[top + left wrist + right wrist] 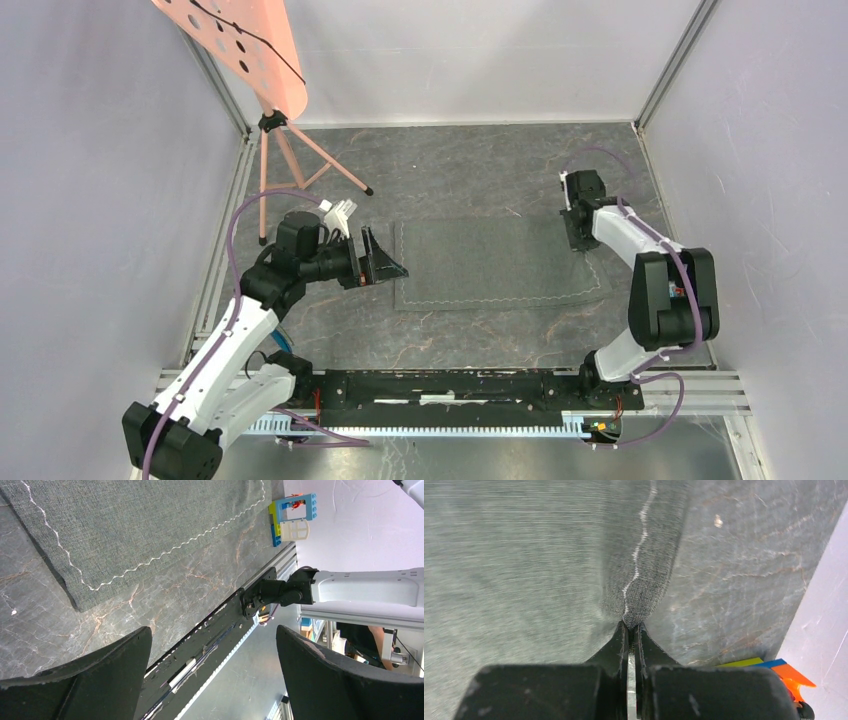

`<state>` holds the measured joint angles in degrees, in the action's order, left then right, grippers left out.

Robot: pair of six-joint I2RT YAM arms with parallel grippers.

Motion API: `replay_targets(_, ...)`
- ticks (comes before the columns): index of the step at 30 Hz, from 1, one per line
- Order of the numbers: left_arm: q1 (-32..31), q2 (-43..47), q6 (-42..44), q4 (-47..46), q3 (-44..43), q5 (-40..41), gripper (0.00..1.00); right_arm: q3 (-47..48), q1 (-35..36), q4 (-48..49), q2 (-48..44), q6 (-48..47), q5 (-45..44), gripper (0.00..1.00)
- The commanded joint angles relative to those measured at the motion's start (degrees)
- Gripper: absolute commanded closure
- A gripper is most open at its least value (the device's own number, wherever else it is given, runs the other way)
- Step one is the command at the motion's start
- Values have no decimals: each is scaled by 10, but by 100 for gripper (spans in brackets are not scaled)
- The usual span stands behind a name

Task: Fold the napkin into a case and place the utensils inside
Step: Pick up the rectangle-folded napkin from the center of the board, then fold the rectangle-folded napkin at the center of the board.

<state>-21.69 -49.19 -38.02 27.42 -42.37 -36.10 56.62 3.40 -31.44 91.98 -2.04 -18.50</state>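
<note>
Found the napkin [500,262] spread flat in the middle of the slate floor [450,165], dark grey on grey, with a white wavy hem [500,300] stitched along its left, near and right sides. Saw the right gripper [578,228] down at the middle of the cloth's right edge, its arm bent over from the right end of the rail [450,385]. Confirmed a firm pinch from the right wrist view: fingers [616,647] pressed together on a small raised ridge of the napkin [524,555] at its edge, the hem stitching climbing straight into the grip, bare floor just right of that ridge. Caught a corner of a toy block [786,672], yellow, blue and orange, low at the right by the white wall [824,605]. Located the left gripper [388,258] just beside the napkin's left edge, aimed toward the cloth, fingers spread wide with nothing between them. Saw in the left wrist view the two dark fingers [100,675] far apart over bare floor and the rail, the napkin's near corner lying well clear of them, and the same block [292,517] by the wall beyond the cloth. Noted an orange perforated stand [235,45] on a tripod at the far left corner, well apart from the cloth and both grippers.
</note>
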Motion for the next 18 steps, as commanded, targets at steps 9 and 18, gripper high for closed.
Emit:
replay_targets(9,-1,19,32,14,-14,37,0,59,233,2,-21,133,218,99)
replay_targets(18,0,41,46,48,-21,65,0,165,360,49,86,206,276,99)
